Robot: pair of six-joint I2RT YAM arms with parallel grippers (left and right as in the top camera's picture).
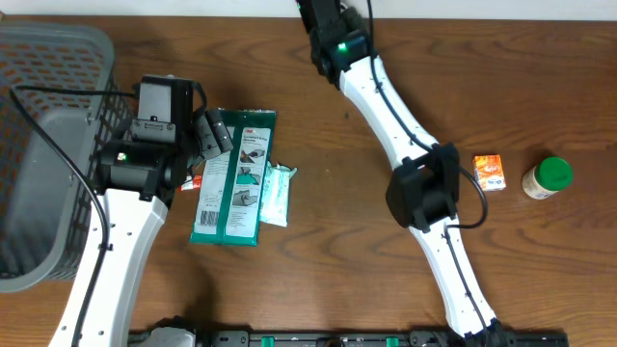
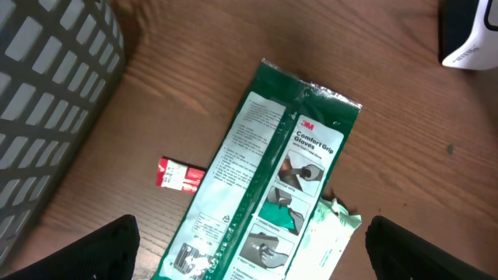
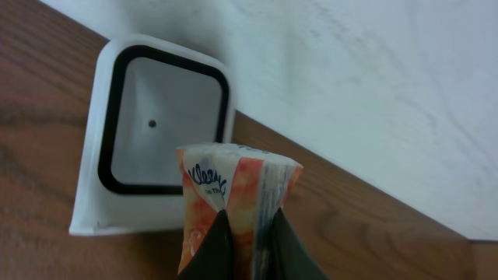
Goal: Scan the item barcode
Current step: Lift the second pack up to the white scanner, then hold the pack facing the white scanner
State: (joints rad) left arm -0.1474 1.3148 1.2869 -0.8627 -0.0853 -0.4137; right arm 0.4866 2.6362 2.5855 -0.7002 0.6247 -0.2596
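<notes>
**Tissue pack up at the scanner window**

My right gripper [image 3: 247,227] is pinched tight on the bottom edge of a tissue pack [image 3: 233,183]. It is orange and white, with blue Kleenex lettering curling round its fold. The pack stands upright just in front of the scanner [image 3: 101,155], overlapping the lower right corner of its black-framed window. Only my right wrist view shows this; the overhead cuts that arm off at the far edge.

My left gripper [image 2: 268,255] hangs spread wide above the glove packet [image 2: 272,179]. That wrist view reads "3M Comfort Grip Gloves" on the green wrapper.

Just left of the glove packet lies a small red packet [image 2: 180,176]. A pale green pack [image 2: 327,233] pokes out from under its right edge.

The overhead and left wrist views both show a grey basket [image 1: 39,58] further left of the glove packet. Well to the right are an orange box [image 1: 490,172] and a green-lidded jar [image 1: 548,178].
</notes>
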